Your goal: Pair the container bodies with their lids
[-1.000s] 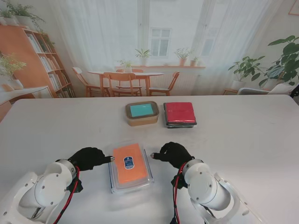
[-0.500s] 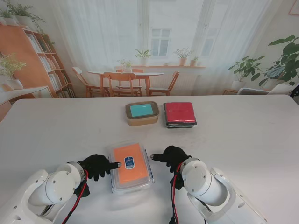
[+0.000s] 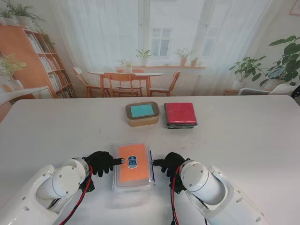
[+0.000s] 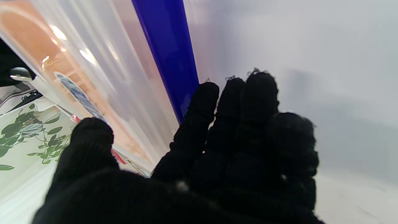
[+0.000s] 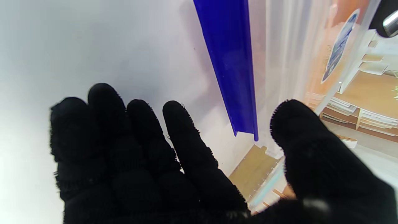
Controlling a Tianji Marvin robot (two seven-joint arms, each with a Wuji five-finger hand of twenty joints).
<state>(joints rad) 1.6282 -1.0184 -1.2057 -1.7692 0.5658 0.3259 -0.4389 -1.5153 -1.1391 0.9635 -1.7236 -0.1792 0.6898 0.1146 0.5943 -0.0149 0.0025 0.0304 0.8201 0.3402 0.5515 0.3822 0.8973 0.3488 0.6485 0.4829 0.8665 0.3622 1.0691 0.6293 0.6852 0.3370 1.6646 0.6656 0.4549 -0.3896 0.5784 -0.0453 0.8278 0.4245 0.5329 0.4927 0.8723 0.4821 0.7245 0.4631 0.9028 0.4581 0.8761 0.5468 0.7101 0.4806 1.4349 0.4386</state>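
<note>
On the broad white table (image 3: 243, 140), a clear plastic rectangular container with an orange lid (image 3: 133, 165) sits at the edge nearest the robot, flanked by two black-gloved hands. The left hand (image 3: 100, 162) lies against the container's left side with its thumb reaching over the lid toward the small blue oval label (image 3: 132, 162), while the right hand (image 3: 168, 163) presses in at the right side, beside the blue clip strip (image 3: 151, 161) that runs along that edge. Both hands appear to be closing on the box, though whether either has a firm hold cannot be told; the wrist views show fingers (image 4: 199, 105) spread beside the translucent wall, not wrapped round it. Farther from the robot than this container stand a tan box with a teal lid (image 3: 142, 113) and, just right of it, a red square-lidded dark container (image 3: 180, 114). The seating would go best with even pressure from both sides, thumbs bearing down flat, so the lid seals without the box skidding.
</note>
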